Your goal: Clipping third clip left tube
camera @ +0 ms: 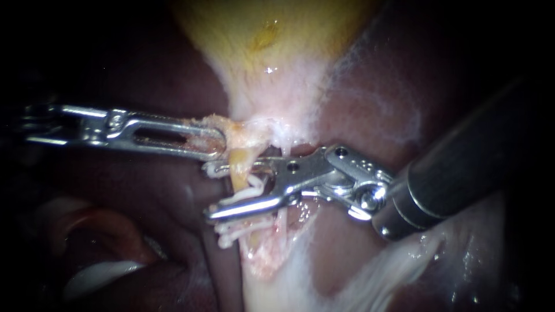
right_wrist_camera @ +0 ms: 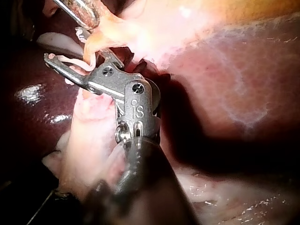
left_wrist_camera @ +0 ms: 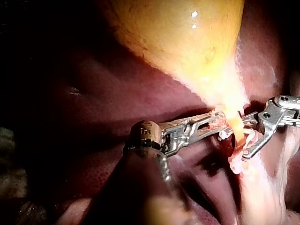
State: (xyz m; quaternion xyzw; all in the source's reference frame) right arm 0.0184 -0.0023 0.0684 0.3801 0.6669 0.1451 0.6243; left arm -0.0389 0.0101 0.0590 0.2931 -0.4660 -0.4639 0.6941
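Endoscope view had my left instrument (camera: 213,143) coming in level from the left, its jaws closed on the frayed pink tissue (camera: 243,134) where the yellow gallbladder (camera: 260,40) narrowed to its neck. Dark red liver (camera: 144,75) lay behind and on both sides.

My right instrument (camera: 210,190) reached in from the right, and its jaws stood clearly apart. The left tube (camera: 237,169), a yellowish strand dropping from the gripped tissue, ran down between them, crossing the slotted upper jaw. A white clip (camera: 245,189) sat in that gap at the tube, lying along the lower jaw. I could not tell whether the upper jaw pressed on it as well.

Just beyond the lower jaw, further down the same tube, two more white clips (camera: 230,234) sat close together, one right after the other. A thinner pale strand (camera: 282,222) ran beside them, nearer my right instrument's hinge.

Left wrist view agreed: my left jaws were pinched on the neck tissue, with the other instrument's open jaws just ahead of them.
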